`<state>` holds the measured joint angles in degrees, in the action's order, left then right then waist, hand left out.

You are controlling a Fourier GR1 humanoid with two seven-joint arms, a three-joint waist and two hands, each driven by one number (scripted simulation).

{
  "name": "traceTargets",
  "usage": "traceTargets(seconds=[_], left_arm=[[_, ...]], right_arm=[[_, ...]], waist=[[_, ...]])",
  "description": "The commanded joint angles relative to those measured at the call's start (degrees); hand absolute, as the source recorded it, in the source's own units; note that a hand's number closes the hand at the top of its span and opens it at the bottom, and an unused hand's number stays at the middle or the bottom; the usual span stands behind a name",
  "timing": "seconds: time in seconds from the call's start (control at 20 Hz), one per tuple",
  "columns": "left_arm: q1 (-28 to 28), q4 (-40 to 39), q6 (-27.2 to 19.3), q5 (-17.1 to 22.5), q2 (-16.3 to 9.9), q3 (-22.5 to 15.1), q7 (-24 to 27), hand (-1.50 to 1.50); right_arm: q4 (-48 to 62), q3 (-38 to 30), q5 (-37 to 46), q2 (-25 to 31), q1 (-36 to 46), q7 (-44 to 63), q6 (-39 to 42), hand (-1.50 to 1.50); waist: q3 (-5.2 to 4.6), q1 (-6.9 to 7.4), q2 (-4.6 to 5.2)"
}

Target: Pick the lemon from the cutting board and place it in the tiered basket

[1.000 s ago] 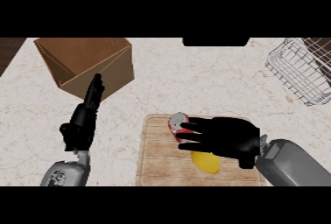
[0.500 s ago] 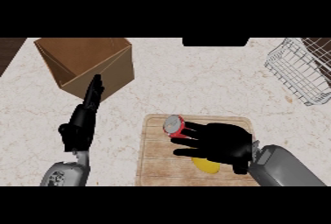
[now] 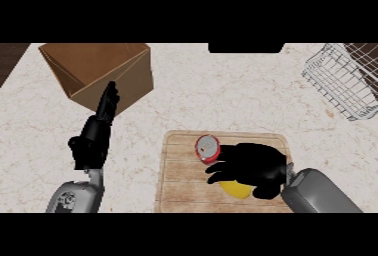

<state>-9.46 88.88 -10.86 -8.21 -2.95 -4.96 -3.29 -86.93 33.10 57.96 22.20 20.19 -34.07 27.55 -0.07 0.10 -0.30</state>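
The right hand (image 3: 255, 167) lies over the middle of the cutting board (image 3: 181, 175), its fingers curled down around the lemon (image 3: 235, 189). Only a yellow patch of the lemon shows beneath the palm, toward the board's near edge. Just beside the fingertips, toward the board's far edge, a red can (image 3: 208, 148) lies tilted with its pale round end facing up; whether the fingers touch it cannot be told.

The cutting board sits at the counter's (image 3: 221, 90) near edge, right of centre. The tiered basket (image 3: 343, 82), made of white wire, stands at the counter's far right corner, well apart from the board. A brown cardboard box (image 3: 100, 70) stands open near the far left corner.

The left hand (image 3: 96, 135) rests open over the left part of the counter, fingers straight and pointing toward the box, holding nothing.
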Motion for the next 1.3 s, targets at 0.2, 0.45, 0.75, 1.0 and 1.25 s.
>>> traceTargets(seconds=[0.2,0.45,0.75,1.0,1.25], left_arm=[[0.75,0.90,0.38,-0.58,0.29,-0.13,-0.33,0.00],[2.67,-0.30,2.68,1.22,-0.85,1.69,2.60,0.00],[2.07,0.48,-0.83,-0.82,-0.41,2.01,1.25,0.00],[2.43,1.02,-1.07,-0.77,-0.84,2.64,1.20,0.00],[2.02,0.89,-0.17,-0.67,-0.06,1.10,1.05,0.00]], right_arm=[[1.91,2.24,7.18,-6.23,-1.26,-2.67,-10.66,1.50],[7.95,-3.05,7.96,-9.34,0.31,-5.60,-14.62,1.50],[16.70,-25.94,8.09,-3.83,-3.55,28.36,-8.50,1.50],[20.07,-37.97,10.24,-4.75,-0.25,50.70,-9.06,1.50],[20.13,-45.89,15.30,-6.10,8.18,75.11,-9.37,1.50]], waist=[[0.08,0.04,0.27],[0.07,0.18,0.33],[-0.78,-7.01,1.53],[-0.71,-5.37,1.09],[-0.72,-1.47,0.59]])
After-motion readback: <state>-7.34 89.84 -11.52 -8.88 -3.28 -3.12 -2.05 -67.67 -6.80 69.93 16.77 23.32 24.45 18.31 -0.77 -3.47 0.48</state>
